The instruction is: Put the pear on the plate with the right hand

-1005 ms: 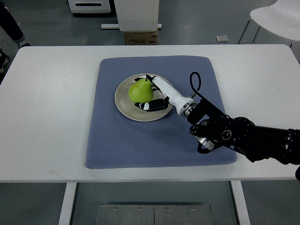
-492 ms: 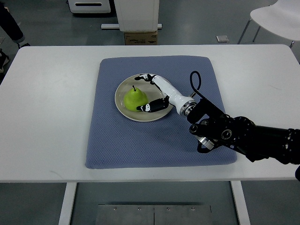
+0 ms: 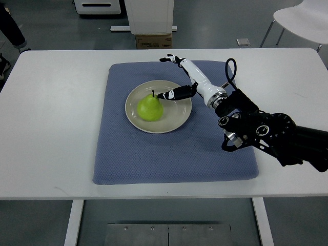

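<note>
A green pear (image 3: pixel 150 107) stands upright on a round beige plate (image 3: pixel 177 115), left of the plate's middle. The plate lies on a blue-grey mat (image 3: pixel 174 154). My right hand (image 3: pixel 171 77) is open and empty, fingers spread, above the plate's far right rim and apart from the pear. Its black arm comes in from the right edge. The left arm is not in view.
The mat lies on a white table (image 3: pixel 56 118). A white chair (image 3: pixel 302 20) stands at the back right. A cardboard box (image 3: pixel 154 41) and a white stand sit on the floor behind the table. A person's legs (image 3: pixel 10 25) show at the top left.
My right hand let go of the pear, opened, and drew back up and to the right. The pear settled upright on the plate.
</note>
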